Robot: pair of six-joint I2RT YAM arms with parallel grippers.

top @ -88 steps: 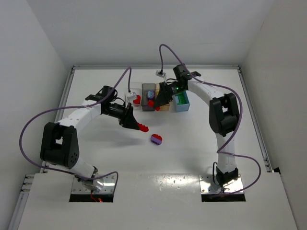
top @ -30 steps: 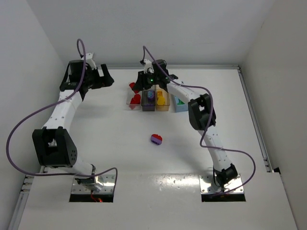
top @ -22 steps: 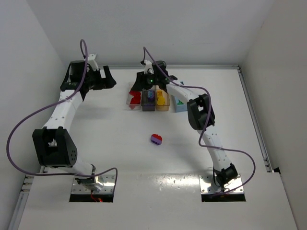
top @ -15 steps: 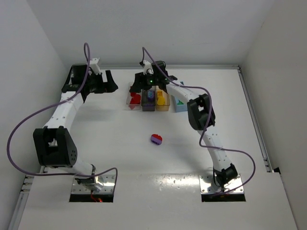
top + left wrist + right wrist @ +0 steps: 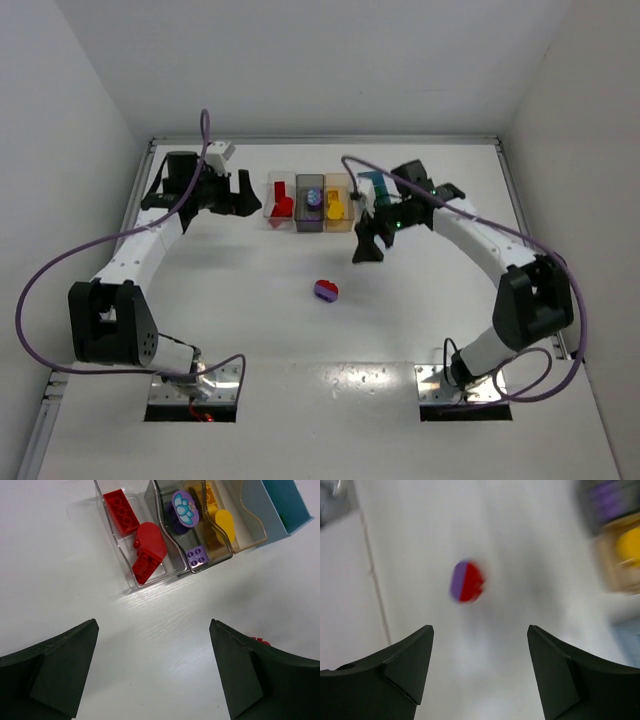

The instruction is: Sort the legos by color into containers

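Top external view: one loose lego (image 5: pixel 326 290), half purple and half red, lies alone on the table (image 5: pixel 230 310), well apart from every edge, with bare surface all round it. I find the other legos binned along the far side: red in the clear bin (image 5: pixel 117 545), purple in the grey bin (image 5: pixel 175 550), yellow in the tan bin (image 5: pixel 240 525), and the blue bin (image 5: pixel 287 500) rightmost. One purple piece (image 5: pixel 183 509) bears a printed blue flower. The left gripper (image 5: pixel 152 625) is spread wide and empty before the clear bin. The right gripper (image 5: pixel 479 630) is spread and empty, near the loose lego.
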